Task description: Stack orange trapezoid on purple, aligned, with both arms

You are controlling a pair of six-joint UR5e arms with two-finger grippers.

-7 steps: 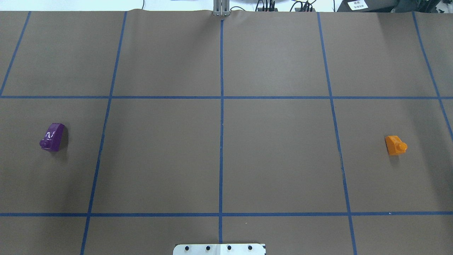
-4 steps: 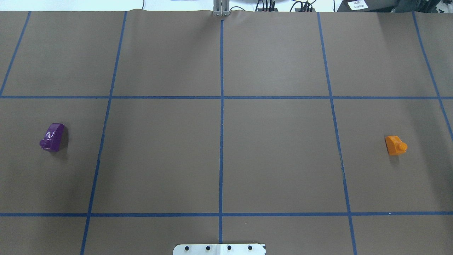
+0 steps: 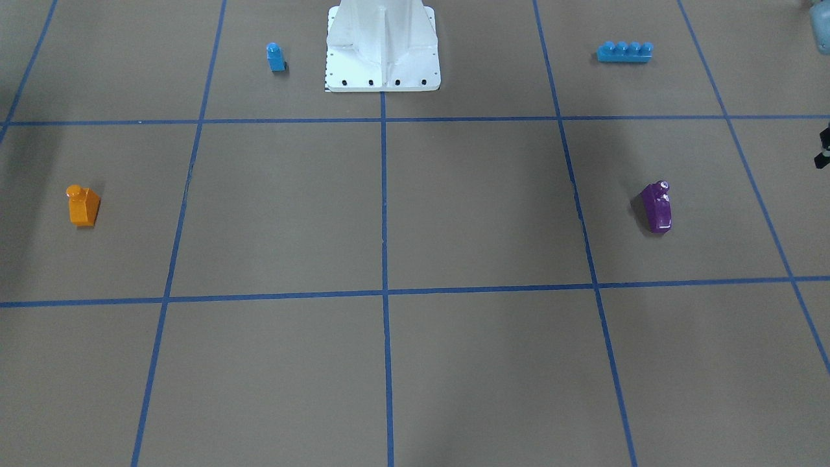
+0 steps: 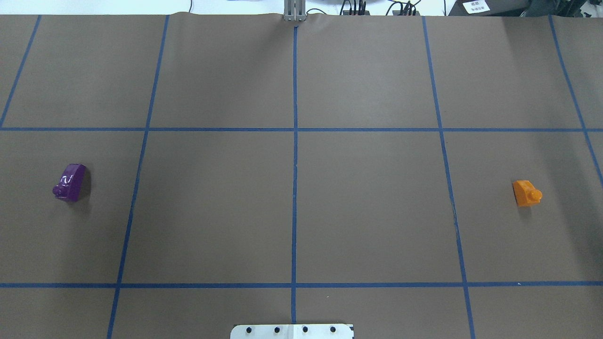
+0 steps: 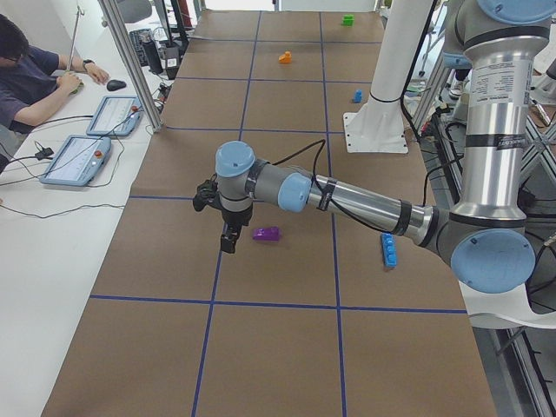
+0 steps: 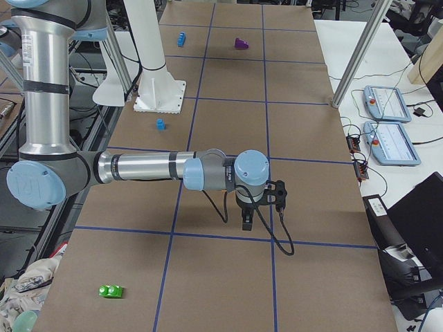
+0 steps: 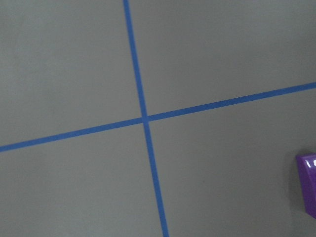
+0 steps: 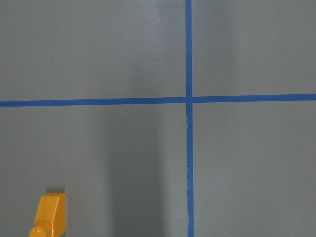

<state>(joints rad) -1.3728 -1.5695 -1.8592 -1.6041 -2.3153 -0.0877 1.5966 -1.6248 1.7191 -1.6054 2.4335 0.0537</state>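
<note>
The glossy, single-stud orange trapezoid (image 4: 526, 193) sits well apart from the purple (image 4: 70, 182); I cannot tell how far my left gripper (image 5: 228, 241) or right gripper (image 6: 247, 223) is spread.

Robot lab: teach pendants (image 6: 393, 143), gridded table (image 4: 377, 212)

The left arm (image 5: 365, 201) stands with its upper tube upright and its forearm stretched level, the wrist bent so the left gripper (image 5: 228, 241) points straight down. The right arm (image 6: 145, 167) is in the same pose, its right gripper (image 6: 247, 223) also pointing down. Whether either pair of jaws is parted cannot be told.
</note>
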